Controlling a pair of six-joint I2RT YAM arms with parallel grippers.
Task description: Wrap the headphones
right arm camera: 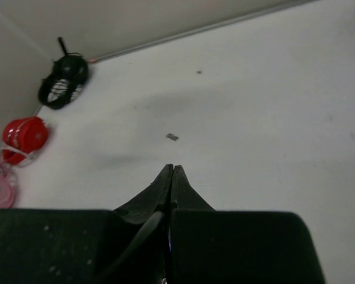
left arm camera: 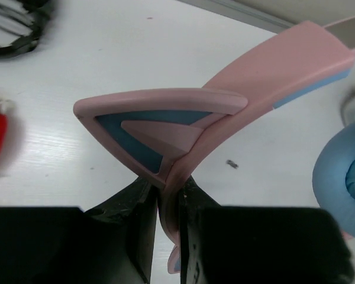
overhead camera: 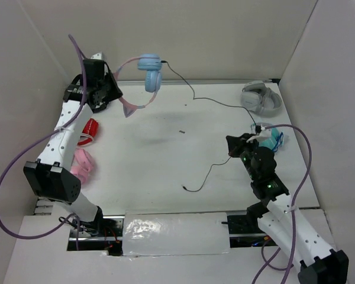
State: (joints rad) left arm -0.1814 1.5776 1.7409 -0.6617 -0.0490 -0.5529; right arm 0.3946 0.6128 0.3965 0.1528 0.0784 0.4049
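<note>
The headphones hang in the air at the back left, with their light blue ear cups (overhead camera: 149,72) at the right and the pink cat-eared headband (overhead camera: 130,106) to the left of them. My left gripper (overhead camera: 109,94) is shut on the headband. In the left wrist view the headband (left arm camera: 272,65) runs down between my fingers (left arm camera: 168,195), with a cat ear (left arm camera: 142,118) just above them and one ear cup (left arm camera: 343,171) at the right. The thin black cable (overhead camera: 210,100) trails right across the table to my right gripper (overhead camera: 231,151), which is shut on it. Its free end (overhead camera: 186,189) lies on the table. In the right wrist view the cable (right arm camera: 139,234) enters the closed jaws (right arm camera: 173,171).
Grey-white headphones (overhead camera: 261,97) lie at the back right, with turquoise headphones (overhead camera: 273,139) beside my right arm. Pink headphones (overhead camera: 83,165) and a red object (overhead camera: 90,127) lie at the left. A black coiled item (right arm camera: 64,89) sits by the back wall. White walls enclose the table.
</note>
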